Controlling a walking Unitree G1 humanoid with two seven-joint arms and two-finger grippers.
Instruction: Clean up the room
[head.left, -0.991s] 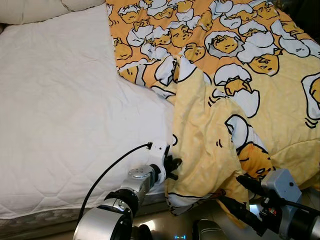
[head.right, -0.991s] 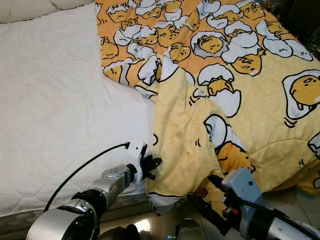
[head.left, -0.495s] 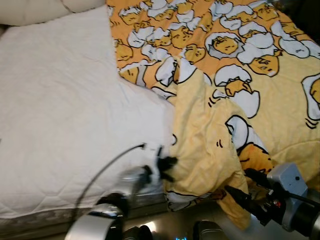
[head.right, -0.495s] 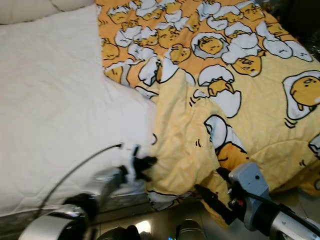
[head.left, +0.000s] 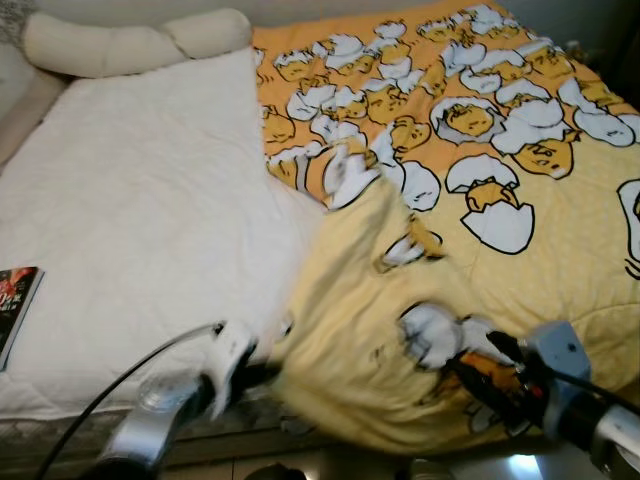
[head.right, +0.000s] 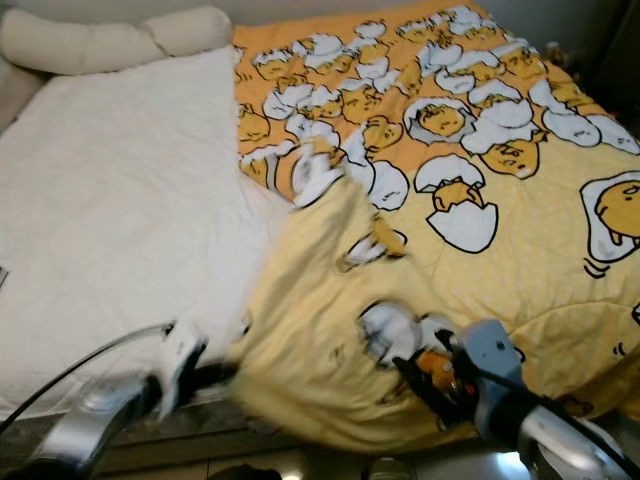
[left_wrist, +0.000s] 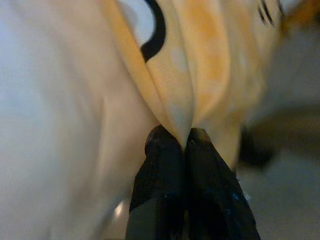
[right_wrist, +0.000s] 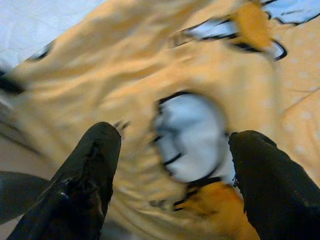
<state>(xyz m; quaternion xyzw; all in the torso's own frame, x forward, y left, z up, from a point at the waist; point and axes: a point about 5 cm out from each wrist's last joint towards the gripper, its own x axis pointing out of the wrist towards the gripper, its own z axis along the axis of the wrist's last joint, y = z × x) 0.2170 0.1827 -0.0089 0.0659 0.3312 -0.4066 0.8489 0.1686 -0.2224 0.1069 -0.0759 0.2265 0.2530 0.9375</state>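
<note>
A yellow duvet printed with cartoon eggs covers the right half of the bed, and its near left corner is bunched into a loose fold. My left gripper is shut on the edge of that fold, low at the bed's front edge. On the duvet's near part, my right gripper stands open. Its fingers are spread wide over an egg print, with no cloth between them.
The bare white mattress takes the bed's left half. A long cream bolster pillow lies along the head. A dark book rests at the mattress's left edge. Floor shows below the front edge.
The camera has tilted up, showing the pillow and book. My left gripper has pulled the duvet corner up onto the mattress and leftward, spreading the fold. The right gripper has stayed over the duvet.
</note>
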